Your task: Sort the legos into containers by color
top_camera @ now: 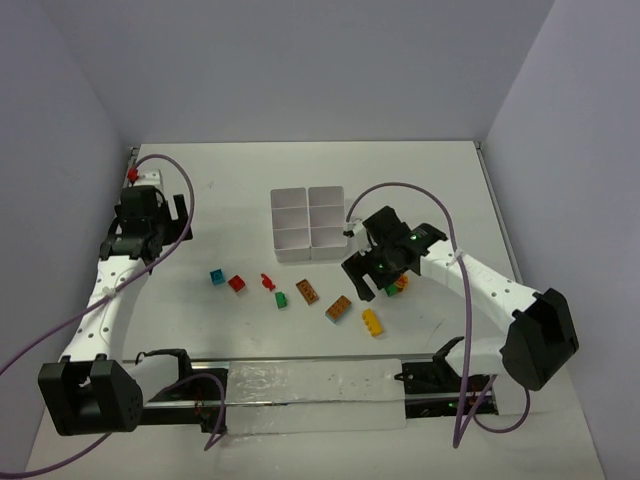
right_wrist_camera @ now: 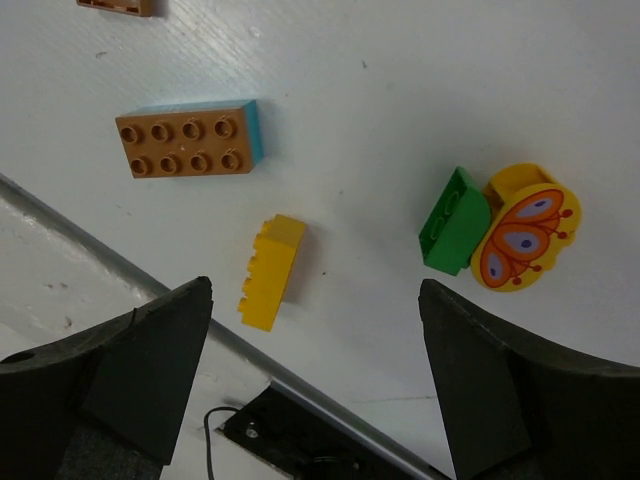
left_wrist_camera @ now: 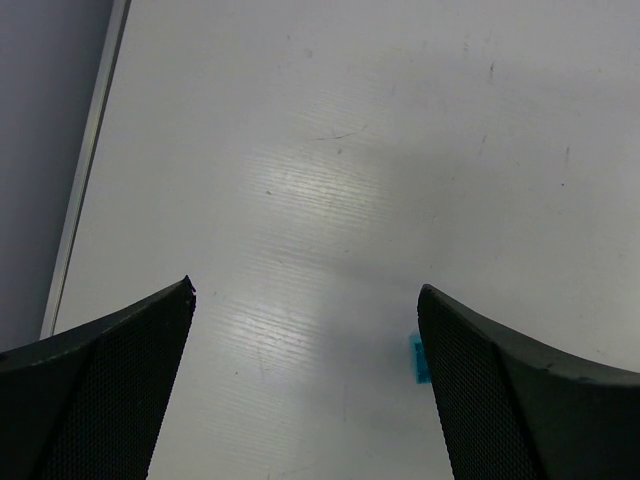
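The white counter (top_camera: 220, 210) takes up most of the top view. The left arm (top_camera: 105, 290) lies along its 9 o'clock side, jaws released and wide apart over bare surface, grasping nothing. In its wrist view a teal sliver (left_wrist_camera: 417, 357) shows beside one jaw, too little to identify. The right arm (top_camera: 480, 285) comes in from 4 o'clock, its jaws likewise released and empty, hanging over the bricks at 5 o'clock of the tray (top_camera: 308, 225). That tray sits near the middle, a little toward 12 o'clock, and all six compartments look empty from above

The legos lie loose on the counter in a band at 6 o'clock of the tray, spreading from 7 to 5 o'clock. Largest is a long orange-brown brick (right_wrist_camera: 188, 140) with a teal end, then another orange-brown brick (top_camera: 308, 292). Under the right wrist are a rounded butterfly piece (right_wrist_camera: 525, 238), a green brick (right_wrist_camera: 455, 220) right against it, and a yellow brick (right_wrist_camera: 271, 271) on its side. Toward 7 o'clock come a second green brick (top_camera: 281, 299), a red brick (top_camera: 237, 283), a teal brick (top_camera: 216, 276) and a tiny red piece (top_camera: 267, 281)

By this layout the sorting looks barely begun, if at all: nothing is in the tray, so every brick is left to carry over, and the right arm seems best placed for a first pick
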Controlling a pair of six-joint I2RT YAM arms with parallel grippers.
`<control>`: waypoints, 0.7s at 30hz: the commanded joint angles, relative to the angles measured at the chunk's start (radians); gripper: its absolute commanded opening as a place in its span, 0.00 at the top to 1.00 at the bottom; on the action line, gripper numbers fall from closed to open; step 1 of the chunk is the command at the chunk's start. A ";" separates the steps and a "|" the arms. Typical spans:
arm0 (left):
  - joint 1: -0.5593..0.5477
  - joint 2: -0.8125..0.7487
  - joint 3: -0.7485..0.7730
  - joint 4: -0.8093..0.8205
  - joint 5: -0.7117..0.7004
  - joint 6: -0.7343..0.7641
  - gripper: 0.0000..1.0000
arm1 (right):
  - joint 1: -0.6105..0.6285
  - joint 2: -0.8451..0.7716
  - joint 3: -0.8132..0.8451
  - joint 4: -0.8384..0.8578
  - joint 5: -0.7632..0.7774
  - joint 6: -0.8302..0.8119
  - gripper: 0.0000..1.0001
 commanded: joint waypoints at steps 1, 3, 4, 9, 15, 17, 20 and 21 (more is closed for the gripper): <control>0.003 -0.004 0.039 0.024 -0.059 -0.015 0.01 | 0.039 0.046 0.038 -0.026 -0.002 0.058 0.13; 0.001 -0.004 0.034 0.024 -0.065 -0.015 0.01 | 0.051 0.067 0.043 -0.031 0.007 0.069 0.18; 0.002 -0.003 0.031 0.022 -0.065 -0.016 0.01 | 0.057 0.090 0.050 -0.040 0.010 0.071 0.21; 0.003 -0.003 0.027 0.023 -0.069 -0.014 0.01 | 0.070 0.175 0.096 -0.091 -0.023 0.103 0.25; 0.001 -0.006 0.023 0.035 -0.087 -0.003 0.01 | 0.081 0.273 0.143 -0.140 -0.005 0.137 0.27; 0.002 -0.003 0.025 0.037 -0.090 -0.001 0.01 | 0.083 0.299 0.149 -0.146 0.010 0.154 0.27; 0.001 0.008 0.027 0.035 -0.091 -0.003 0.01 | 0.081 0.335 0.149 -0.146 0.030 0.170 0.30; 0.001 0.009 0.029 0.035 -0.091 -0.003 0.01 | 0.081 0.344 0.149 -0.147 0.036 0.175 0.32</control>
